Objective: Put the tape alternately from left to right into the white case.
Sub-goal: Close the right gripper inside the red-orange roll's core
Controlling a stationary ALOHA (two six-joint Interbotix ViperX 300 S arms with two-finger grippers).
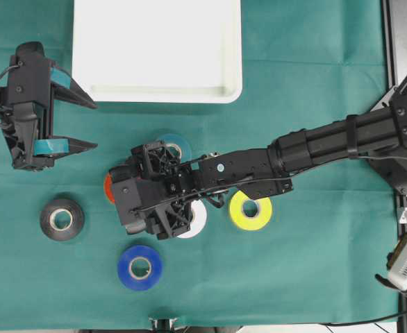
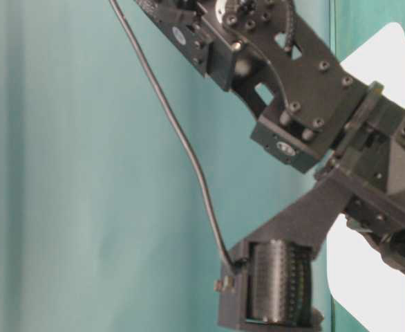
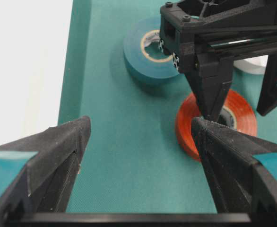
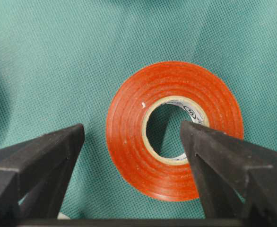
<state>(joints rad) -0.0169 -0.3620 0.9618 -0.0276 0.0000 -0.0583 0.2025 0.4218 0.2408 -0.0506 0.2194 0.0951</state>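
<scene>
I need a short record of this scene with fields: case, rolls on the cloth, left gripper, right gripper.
case: white case, no roll visible inside
rolls on cloth: black roll, blue roll, yellow roll, teal roll, white roll, red roll
left gripper: open, holding nothing
right gripper: over the red roll, one finger in its core, not yet clamped

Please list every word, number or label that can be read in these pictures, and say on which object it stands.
None can be read.
Red tape: dark print on the pale core, too small and blurred.
Teal tape: print on the core, too small.
</scene>
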